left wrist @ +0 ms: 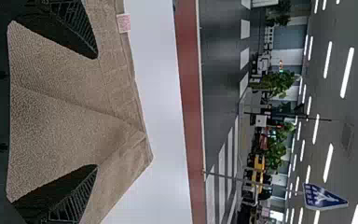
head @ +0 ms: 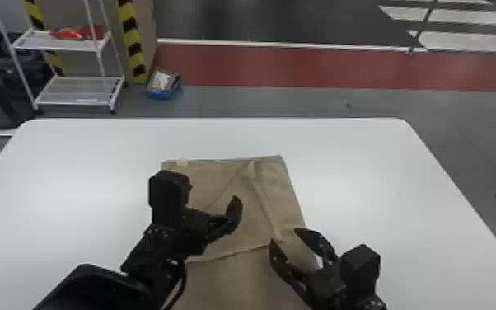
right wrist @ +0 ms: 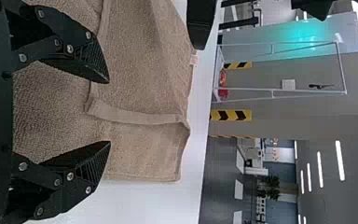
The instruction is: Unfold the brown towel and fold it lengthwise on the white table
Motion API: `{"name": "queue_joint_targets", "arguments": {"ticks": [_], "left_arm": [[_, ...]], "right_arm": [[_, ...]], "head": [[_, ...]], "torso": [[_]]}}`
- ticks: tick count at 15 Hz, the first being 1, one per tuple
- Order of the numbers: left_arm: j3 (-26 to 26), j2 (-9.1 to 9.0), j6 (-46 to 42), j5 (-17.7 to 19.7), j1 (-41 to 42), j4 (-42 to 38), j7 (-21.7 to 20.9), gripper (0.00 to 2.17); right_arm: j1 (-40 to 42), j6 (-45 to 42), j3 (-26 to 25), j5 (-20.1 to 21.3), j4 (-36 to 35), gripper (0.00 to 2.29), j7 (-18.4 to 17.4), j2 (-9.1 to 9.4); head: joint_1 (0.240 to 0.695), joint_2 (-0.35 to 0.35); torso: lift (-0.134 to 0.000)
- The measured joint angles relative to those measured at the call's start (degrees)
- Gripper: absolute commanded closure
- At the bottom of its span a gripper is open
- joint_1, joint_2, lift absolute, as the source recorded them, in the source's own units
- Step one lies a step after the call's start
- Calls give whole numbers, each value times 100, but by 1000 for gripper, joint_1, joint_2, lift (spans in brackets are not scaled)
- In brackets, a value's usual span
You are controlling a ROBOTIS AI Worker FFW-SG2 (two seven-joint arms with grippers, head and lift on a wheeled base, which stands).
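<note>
head view: brown towel (head: 235, 276) points lengthwise forward, left hand (head: 235, 208) wide and right hand (head: 284, 236) part open.

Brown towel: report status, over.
Left gripper open, right gripper part open, both over the brown towel. Towel on white table, one flap folded over. Arms hide part of it.
</note>
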Motion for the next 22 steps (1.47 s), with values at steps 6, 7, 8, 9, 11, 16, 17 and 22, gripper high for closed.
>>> {"name": "queue_joint_targets", "arguments": {"ticks": [6,7,8,9,11,16,17,22], "left_arm": [[17,15,8,1,15,37,-13,36],[24,15,13,1,16,44,-14,36],[28,16,16,1,20,47,-14,36],[35,16,17,1,23,48,-14,36],[48,20,17,1,28,48,-14,36],[44,25,17,-1,42,49,-8,36],[45,25,17,-4,42,49,-1,36],[206,25,-39,-15,42,36,103,46]], "right_arm": [[-215,175,219,233,213,684,-168,0],[-242,241,258,245,219,707,-167,0],[-253,267,287,247,221,849,-167,0],[-257,278,314,246,221,849,-167,0],[-261,316,336,240,217,930,-167,0],[-189,216,374,215,47,1305,-228,0],[-163,162,374,207,-14,1409,-244,0],[70,-133,-312,-389,-552,1484,-194,-35]], "head": [[695,-66],[695,-58],[695,-55],[695,-52],[695,-45],[695,-41],[695,-41],[695,-66]], "torso": [[-123],[-123],[-123],[-123],[-123],[-123],[-123],[-123]]}}
